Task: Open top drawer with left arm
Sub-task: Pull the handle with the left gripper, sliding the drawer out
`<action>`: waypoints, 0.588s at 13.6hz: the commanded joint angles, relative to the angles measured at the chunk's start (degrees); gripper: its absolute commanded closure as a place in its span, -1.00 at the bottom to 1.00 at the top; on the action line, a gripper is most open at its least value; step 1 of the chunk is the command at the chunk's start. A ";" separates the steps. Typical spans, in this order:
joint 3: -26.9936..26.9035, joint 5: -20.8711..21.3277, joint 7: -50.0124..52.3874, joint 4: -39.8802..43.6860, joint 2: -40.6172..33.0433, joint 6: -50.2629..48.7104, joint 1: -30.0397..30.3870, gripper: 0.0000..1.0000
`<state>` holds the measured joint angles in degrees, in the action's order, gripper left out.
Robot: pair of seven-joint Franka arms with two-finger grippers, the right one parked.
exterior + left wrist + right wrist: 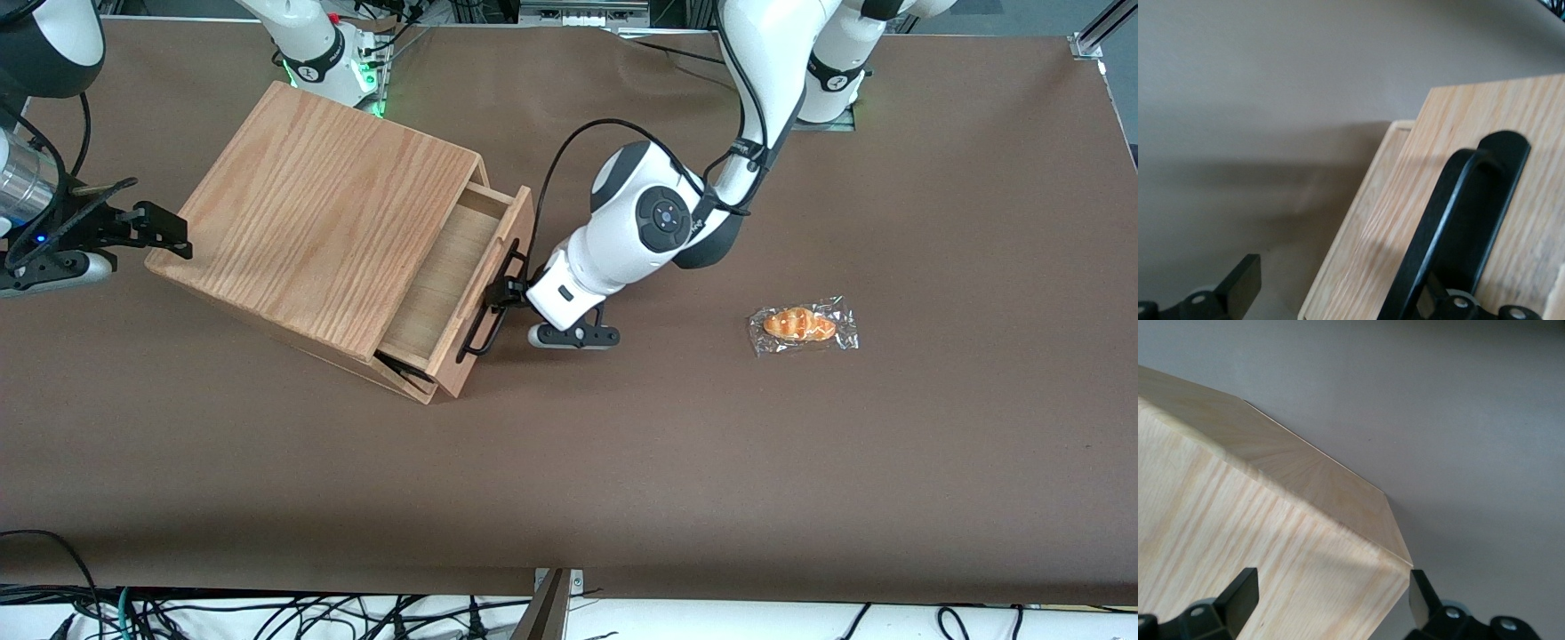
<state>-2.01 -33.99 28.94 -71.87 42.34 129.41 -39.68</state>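
- Nearest the front camera runs the bare brown table [569, 498], with loose cables hanging off its near edge.
- Farther in, the oak cabinet [320, 213] sits toward the parked arm's end of the table, turned at an angle.
- Its top drawer [449, 271] already stands part way out, so the pale inner floor shows; its black slide rail [404, 372] peeks out under it, the lower drawer apparently shut.
- At the drawer front, the left arm [653, 218] reaches down, and its claw [508, 292] sits on the black bar handle [489, 302] about midway along.
- A wrapped bread roll [802, 325] lies well apart, toward the working arm's end.
- From the left wrist, the handle [1451, 227] crosses the light-wood drawer front [1485, 127], with one finger [1238, 283] standing clear in front of the table and the other finger [1435, 301] low beside the bar.
- The fingers look spread wide with the bar inside the gap, hooked rather than pinched; I cannot tell how firm any contact is.
- From the right wrist, only the cabinet's corner [1271, 520] shows.
- Risk, as I judge it: with so loose a hold, a pull off the drawer's slanted axis could let the bar slip out, or drag the whole light cabinet across the table instead of sliding the drawer.
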 commanded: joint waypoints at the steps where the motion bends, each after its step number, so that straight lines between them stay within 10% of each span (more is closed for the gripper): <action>1: -0.19 1.48 0.15 1.56 0.55 -1.35 2.06 -1.00; 8: -0.10 1.39 -0.64 1.47 0.46 -3.02 6.11 -1.00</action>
<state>-1.82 -33.99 28.73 -71.61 42.27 126.89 -35.77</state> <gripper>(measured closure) 0.000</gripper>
